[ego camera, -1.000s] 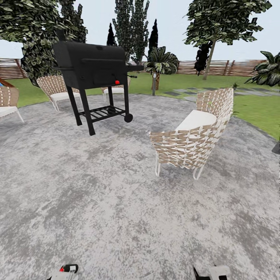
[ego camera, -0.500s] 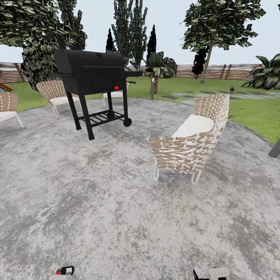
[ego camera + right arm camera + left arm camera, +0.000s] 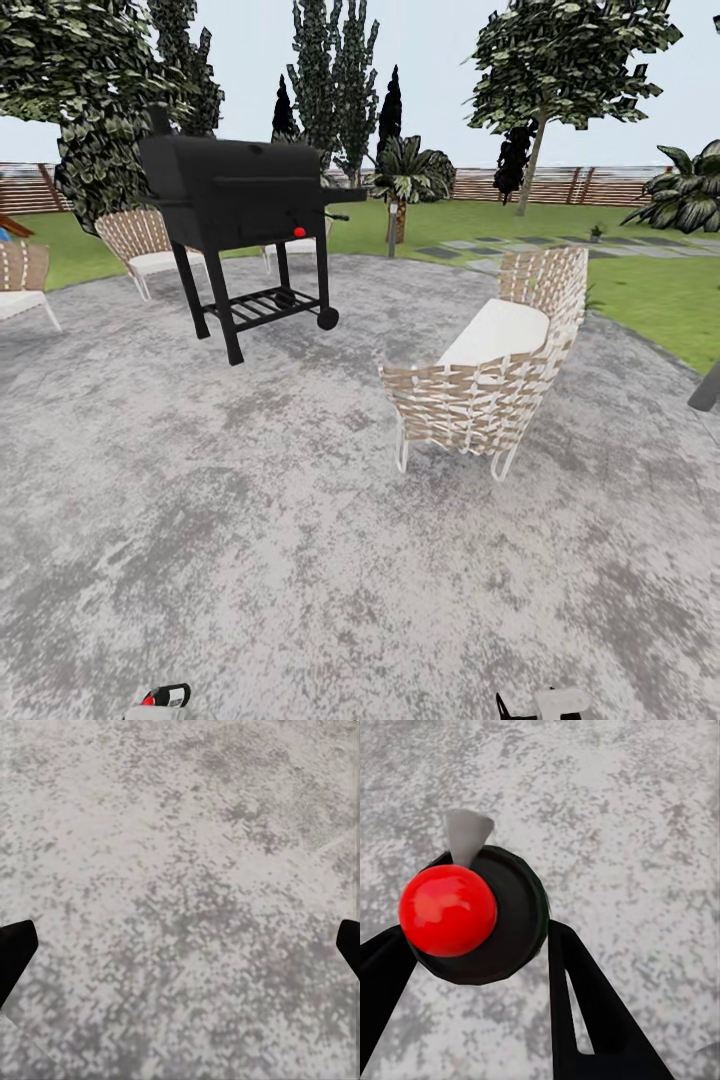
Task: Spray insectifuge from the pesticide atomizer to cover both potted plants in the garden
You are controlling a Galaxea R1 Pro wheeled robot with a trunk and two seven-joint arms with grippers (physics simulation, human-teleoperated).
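pesticide atomizer (image 3: 480,916) gripped — left gripper (image 3: 472,945), patio (image 3: 300,520)

Big black grill (image 3: 245,195) on a wheeled stand sits upper left of the head view, with a little red knob (image 3: 299,232) on its front. Right of center there's a woven wicker chair (image 3: 487,372) with a white cushion (image 3: 497,331), back turned toward the right edge. Three more wicker chairs: one just left of the grill (image 3: 140,243), one behind it, another cut off at the left edge (image 3: 20,282). A grey bollard post (image 3: 392,228) stands upright past the grill, and a palm-like shrub (image 3: 690,195) sits far right.
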